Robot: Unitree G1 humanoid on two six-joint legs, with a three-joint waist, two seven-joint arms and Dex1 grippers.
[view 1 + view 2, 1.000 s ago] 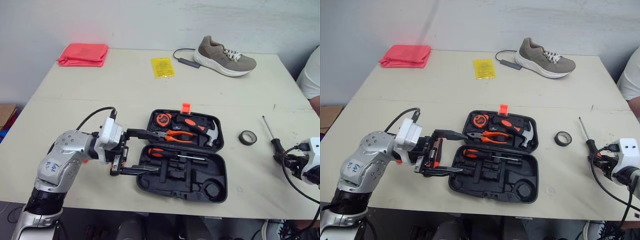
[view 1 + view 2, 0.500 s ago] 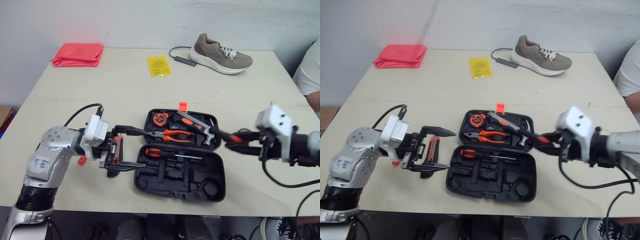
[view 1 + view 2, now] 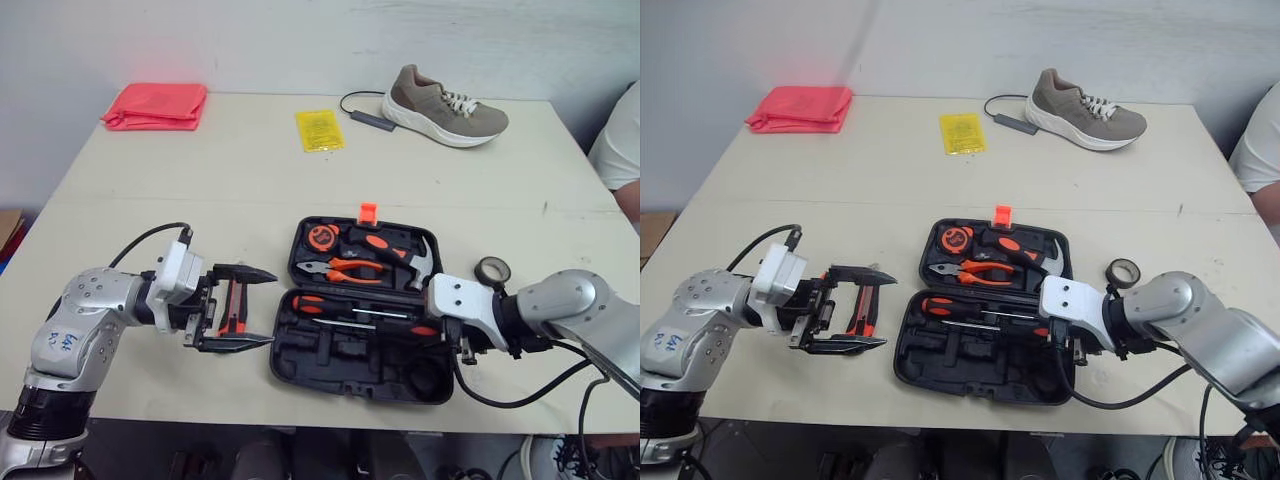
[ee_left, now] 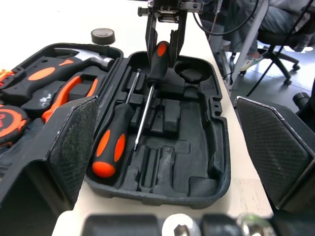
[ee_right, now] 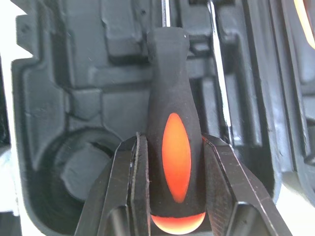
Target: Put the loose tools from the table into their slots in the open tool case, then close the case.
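The black tool case lies open in the middle of the table. Its lid half holds a tape measure, pliers and a hammer. One orange-handled screwdriver lies in the near half. My right gripper is shut on a second screwdriver and holds it low over the near half, beside the first, with its shaft pointing left. My left gripper stands open just left of the case. A small orange and black tool lies on the table below its fingers.
A roll of black tape lies right of the case. At the far edge of the table are a shoe with a cable, a yellow packet and a red cloth. A person's sleeve shows at the right edge.
My right arm swung in from the table's right with the screwdriver and lowered it over the case's near half. My left gripper drew back left, away from the case.
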